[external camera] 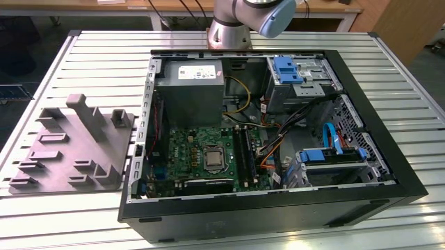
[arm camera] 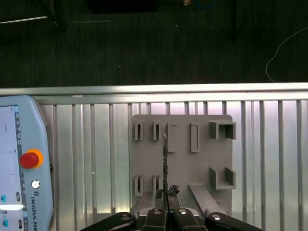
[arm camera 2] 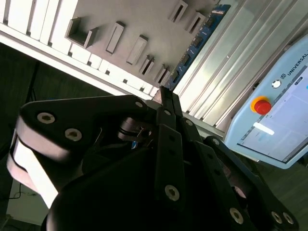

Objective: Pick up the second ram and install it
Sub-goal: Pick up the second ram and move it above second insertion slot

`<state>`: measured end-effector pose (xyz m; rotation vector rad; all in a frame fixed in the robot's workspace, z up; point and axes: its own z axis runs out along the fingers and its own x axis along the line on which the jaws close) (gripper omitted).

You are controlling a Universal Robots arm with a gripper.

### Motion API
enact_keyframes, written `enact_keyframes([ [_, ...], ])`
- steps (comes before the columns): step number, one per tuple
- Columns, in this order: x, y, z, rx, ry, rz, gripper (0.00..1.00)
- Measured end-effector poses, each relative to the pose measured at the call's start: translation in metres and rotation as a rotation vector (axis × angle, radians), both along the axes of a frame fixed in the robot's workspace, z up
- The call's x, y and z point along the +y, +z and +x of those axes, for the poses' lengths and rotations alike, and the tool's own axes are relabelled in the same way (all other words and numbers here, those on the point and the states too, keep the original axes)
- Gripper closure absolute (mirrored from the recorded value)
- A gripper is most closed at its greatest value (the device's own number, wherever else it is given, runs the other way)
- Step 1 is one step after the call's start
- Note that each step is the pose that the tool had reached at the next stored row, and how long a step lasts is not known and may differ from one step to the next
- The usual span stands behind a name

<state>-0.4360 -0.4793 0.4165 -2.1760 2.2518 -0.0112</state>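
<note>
My gripper (arm camera: 167,193) (arm camera 2: 163,92) is shut on the second ram (arm camera: 165,159) (arm camera 2: 197,43), a long thin board with dark chips. The stick juts straight out from the fingertips. In the first wrist view I see it edge-on as a thin line, hanging well above the grey slotted holder (arm camera: 192,168) (arm camera 2: 125,24) (external camera: 70,151). In the exterior view the holder's slots hold no stick. The motherboard's long black ram slots (external camera: 243,151) lie inside the open computer case (external camera: 278,211), to the exterior view's right of the holder.
A teach pendant (arm camera: 24,163) (arm camera 2: 274,110) with a red button lies on the ribbed metal table (external camera: 90,57) beside the holder. The arm's base (external camera: 230,31) stands behind the case. Cables, a power supply (external camera: 191,88) and drive bays (external camera: 299,78) crowd the case.
</note>
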Motion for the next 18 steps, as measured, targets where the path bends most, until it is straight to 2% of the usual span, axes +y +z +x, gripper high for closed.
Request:
enact_keyframes([
  [5,0.0001,0.0082,0.000,0.0001,0.000,-0.0008,0.89],
  [13,0.0001,0.0089,0.001,0.0002,0.000,-0.0011,0.89],
  [18,0.0001,0.0088,0.012,0.0000,0.000,-0.0009,0.89],
])
